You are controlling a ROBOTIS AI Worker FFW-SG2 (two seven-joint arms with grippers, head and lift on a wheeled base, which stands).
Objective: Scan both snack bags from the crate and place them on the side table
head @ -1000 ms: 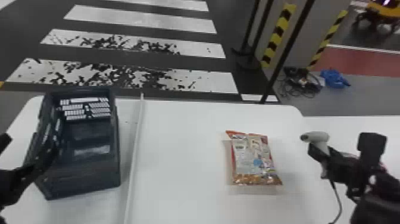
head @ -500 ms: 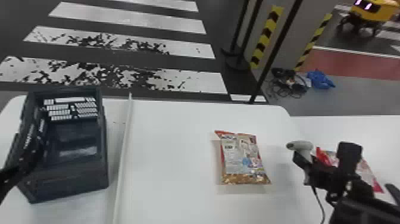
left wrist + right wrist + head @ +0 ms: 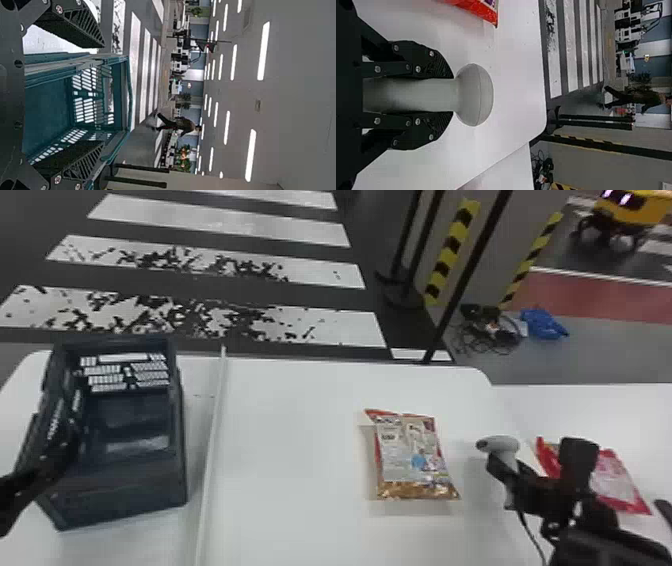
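At four o'clock in the head view, the right gripper (image 3: pixel 502 472), pinching the scanner (image 3: pixel 501 445), partly hides the red snack bag (image 3: pixel 620 482). Toward nine, the left gripper (image 3: pixel 55 462), fingers spread, is hard to distinguish from the dark crate (image 3: pixel 130 490). Between crate and scanner, the pale-fronted snack bag (image 3: pixel 412 460) lies flat, long axis near twelve-to-six, far end tipped toward eleven.

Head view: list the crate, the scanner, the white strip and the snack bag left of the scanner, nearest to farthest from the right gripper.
1. Scanner: held in the right gripper.
2. Snack bag: on the table, just left of the scanner.
3. White strip: farther left, beyond the bag.
4. Crate: left of the strip.
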